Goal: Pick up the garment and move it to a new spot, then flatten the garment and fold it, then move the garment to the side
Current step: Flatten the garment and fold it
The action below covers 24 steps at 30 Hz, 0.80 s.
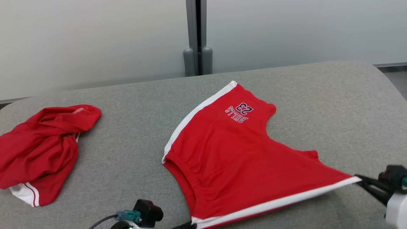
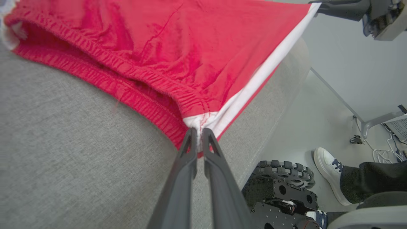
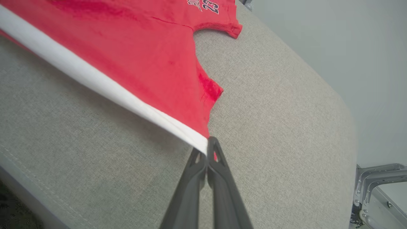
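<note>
Big grey table (image 1: pixel 127 105), and the red shorts (image 1: pixel 229 152) lie across its middle-right, far leg flat, near edge lifted and stretched taut. A second crumpled red garment (image 1: pixel 41 149) sits well apart at the left. The left gripper (image 2: pixel 197 130) pinches the waistband corner and the right gripper (image 3: pixel 208 144) the hem corner, both on the white stripe (image 1: pixel 270 203). Thin bites, those: pull harder and a corner could slip free.

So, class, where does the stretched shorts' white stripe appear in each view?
Head view: white stripe, lower right, slanting.
Left wrist view: stripe from centre to top right.
Right wrist view: stripe from top left to centre.
Shared landmark: grey table.
</note>
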Motion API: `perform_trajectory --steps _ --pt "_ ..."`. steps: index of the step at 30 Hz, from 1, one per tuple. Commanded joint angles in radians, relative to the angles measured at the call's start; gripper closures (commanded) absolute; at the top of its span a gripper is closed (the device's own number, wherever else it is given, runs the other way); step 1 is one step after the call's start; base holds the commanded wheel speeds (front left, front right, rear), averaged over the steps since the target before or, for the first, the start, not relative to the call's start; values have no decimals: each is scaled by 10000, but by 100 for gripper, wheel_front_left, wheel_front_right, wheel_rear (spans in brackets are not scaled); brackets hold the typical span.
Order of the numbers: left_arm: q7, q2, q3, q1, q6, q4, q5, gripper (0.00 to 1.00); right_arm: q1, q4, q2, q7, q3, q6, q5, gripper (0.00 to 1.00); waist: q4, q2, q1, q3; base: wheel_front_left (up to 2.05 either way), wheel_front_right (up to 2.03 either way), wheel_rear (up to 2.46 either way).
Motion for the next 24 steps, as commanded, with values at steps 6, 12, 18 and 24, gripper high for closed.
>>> perform_trajectory --steps 6,12,18,24 --pt "-410 217 710 -480 440 -647 -29 100 -982 -613 -433 527 -474 -28 -210 100 457 -1 0 232 0 0 0" --pt "-761 -181 1306 -1027 549 -805 -180 100 -2323 -733 -458 1061 -436 -28 -830 100 1185 -1 0 926 0 0 0" --pt "-951 -723 1574 -1672 310 -528 -133 100 -3755 -608 -449 1508 -175 -28 -1092 100 1891 -1 0 1683 0 0 0" --pt "-1127 -1495 1798 -2473 -62 219 -128 100 -5522 -380 -224 2174 404 -26 -1350 100 2622 -1 0 2620 0 0 0"
